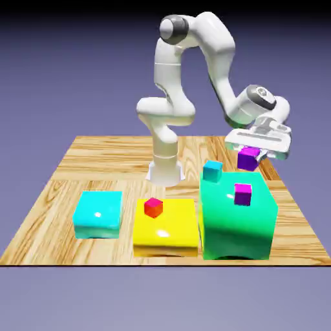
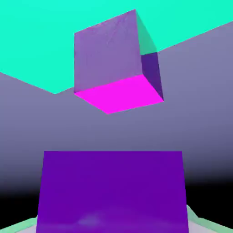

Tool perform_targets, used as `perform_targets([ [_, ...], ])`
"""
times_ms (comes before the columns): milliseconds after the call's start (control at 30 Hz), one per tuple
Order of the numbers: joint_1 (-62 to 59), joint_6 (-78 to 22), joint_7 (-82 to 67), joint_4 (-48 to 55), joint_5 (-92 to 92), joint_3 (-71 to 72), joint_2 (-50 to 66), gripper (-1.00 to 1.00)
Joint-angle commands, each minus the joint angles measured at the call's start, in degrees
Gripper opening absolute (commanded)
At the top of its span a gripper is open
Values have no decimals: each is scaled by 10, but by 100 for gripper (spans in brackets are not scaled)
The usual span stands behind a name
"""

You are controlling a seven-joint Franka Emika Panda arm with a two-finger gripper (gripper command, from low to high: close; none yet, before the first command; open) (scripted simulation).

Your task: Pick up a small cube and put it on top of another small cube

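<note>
My gripper (image 1: 251, 152) is shut on the small violet-purple cube (image 1: 248, 159) and holds it in the air above the far right part of the big green block (image 1: 236, 226). A pinker magenta small cube (image 1: 242, 194) sits on top of that block, below the held cube and a little nearer the camera. In the hand view the held cube (image 2: 113, 191) fills the bottom between the fingers and hides most of them. The magenta cube (image 2: 116, 68) shows beyond it, lying on the green surface (image 2: 36, 36).
A teal small cube (image 1: 212, 170) rests at the green block's far left corner. A yellow block (image 1: 165, 226) carrying a small red cube (image 1: 154, 207) stands in the middle, and a cyan block (image 1: 98, 214) is at the exterior view's left.
</note>
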Motion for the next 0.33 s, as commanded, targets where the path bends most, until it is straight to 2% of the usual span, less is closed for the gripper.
perform_targets([
  [0, 0, -9, 8, 3, -21, -6, 21, -100],
  [200, 1, -60, 48, 19, -131, -37, 135, -100],
  [233, 1, -60, 48, 19, -131, -37, 135, 100],
  [300, 1, -51, 40, 16, -111, -31, 114, 100],
])
